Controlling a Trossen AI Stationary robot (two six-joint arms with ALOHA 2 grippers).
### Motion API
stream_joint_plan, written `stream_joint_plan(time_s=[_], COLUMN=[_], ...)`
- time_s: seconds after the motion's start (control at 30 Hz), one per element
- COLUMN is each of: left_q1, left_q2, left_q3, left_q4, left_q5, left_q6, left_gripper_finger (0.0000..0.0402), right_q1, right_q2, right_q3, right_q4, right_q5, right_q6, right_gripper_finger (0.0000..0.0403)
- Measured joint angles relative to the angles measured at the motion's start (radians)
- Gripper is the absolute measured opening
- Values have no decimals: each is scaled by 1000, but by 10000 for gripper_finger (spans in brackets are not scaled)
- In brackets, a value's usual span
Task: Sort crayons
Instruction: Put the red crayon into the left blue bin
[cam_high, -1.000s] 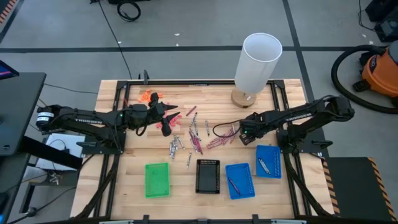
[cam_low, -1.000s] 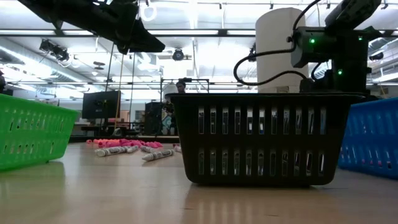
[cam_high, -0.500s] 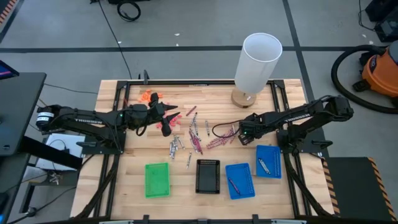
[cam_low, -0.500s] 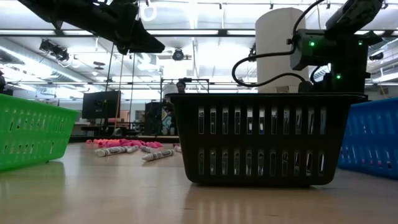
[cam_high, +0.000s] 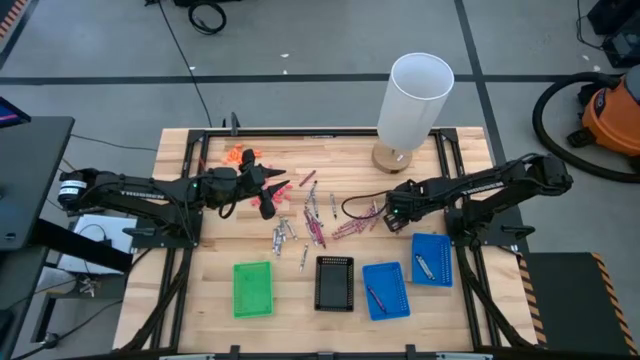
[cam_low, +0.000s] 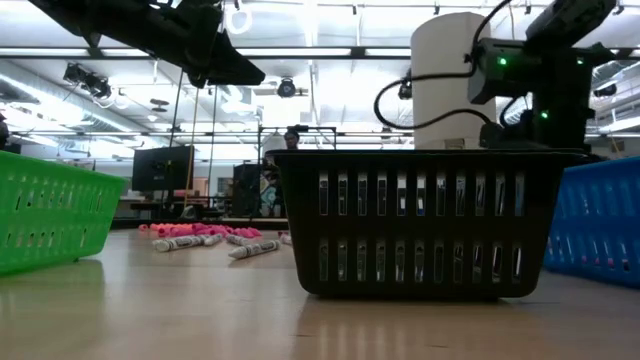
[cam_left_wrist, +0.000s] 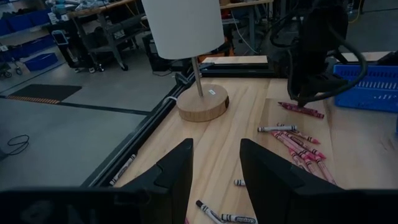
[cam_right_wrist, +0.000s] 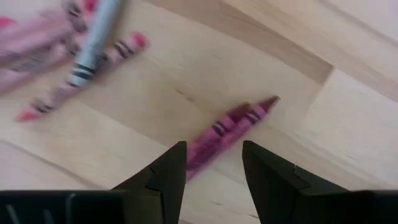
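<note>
Several crayons (cam_high: 312, 222), silvery-grey, maroon and pinkish-red, lie scattered flat on the wooden table's middle. My right gripper (cam_high: 388, 214) points down over the right end of the scatter. It is open, and its fingers (cam_right_wrist: 166, 168) stand either side of one end of a maroon crayon (cam_right_wrist: 235, 121) that lies on the table; the crayon also shows in the left wrist view (cam_left_wrist: 301, 110). My left gripper (cam_high: 270, 200) hangs open and empty (cam_left_wrist: 216, 146) above the table, left of the scatter.
Along the near edge stand a green tray (cam_high: 252, 288), a black tray (cam_high: 334, 282) and two blue trays (cam_high: 386, 290) (cam_high: 431, 259), each blue one with a crayon in it. A white cylinder on a wooden base (cam_high: 413, 100) stands at the far right. Orange bits (cam_high: 238, 155) lie far left.
My right gripper has kept its height above the crayons. The crayons lie as before.
</note>
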Motion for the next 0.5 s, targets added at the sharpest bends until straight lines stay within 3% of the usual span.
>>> stream_joint_plan(time_s=[0.5], left_q1=[0], left_q2=[0], left_q3=[0], left_q4=[-6], left_q5=[0], left_q6=[-1], left_gripper_finger=[144], right_q1=[4], right_q2=[41], right_q3=[9], right_q4=[-28], right_q5=[13], right_q6=[9], right_gripper_finger=[166])
